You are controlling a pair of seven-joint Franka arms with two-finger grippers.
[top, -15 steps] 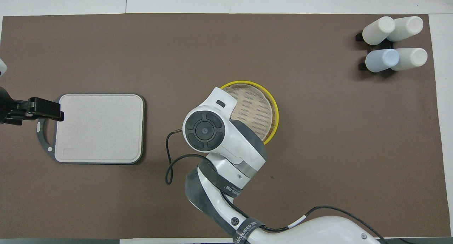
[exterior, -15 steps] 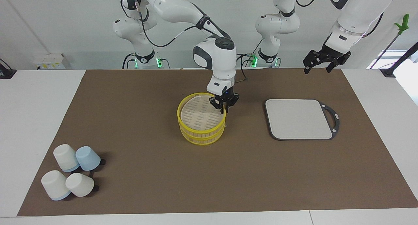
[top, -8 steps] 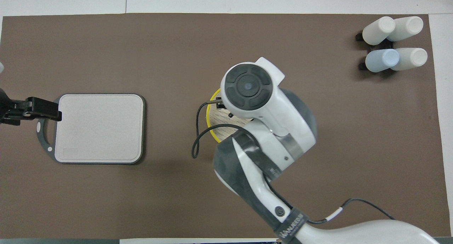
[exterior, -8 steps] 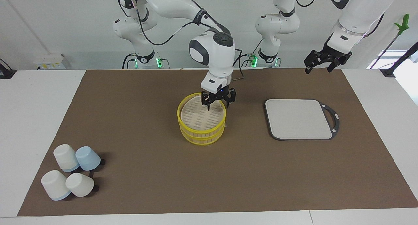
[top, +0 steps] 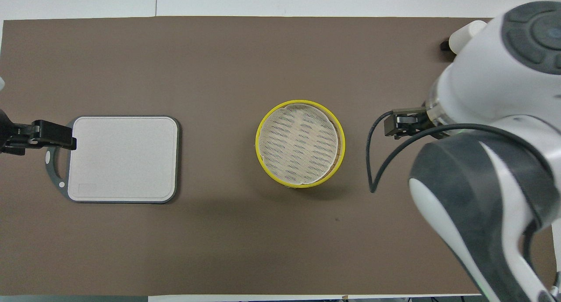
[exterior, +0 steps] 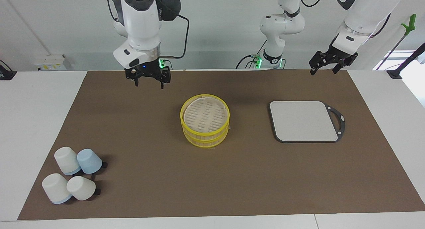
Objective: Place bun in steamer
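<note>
The steamer (exterior: 205,119), a round basket with yellow rims and a pale slotted top, stands in the middle of the brown mat and shows whole in the overhead view (top: 300,143). The bun is not in view anywhere; nothing lies on the steamer's top. My right gripper (exterior: 149,81) hangs open and empty, high over the mat, toward the right arm's end. My left gripper (exterior: 323,68) is open and empty, raised close to the cutting board, and waits there.
A grey cutting board (exterior: 303,121) with a dark handle lies beside the steamer toward the left arm's end (top: 122,158). Several upturned cups (exterior: 71,179), white and pale blue, sit at the mat's corner farthest from the robots. My right arm covers most of them in the overhead view.
My right gripper opened, lifted off the steamer's rim and swung up and away toward the right arm's end. The steamer now shows uncovered. The left arm has stayed put.
</note>
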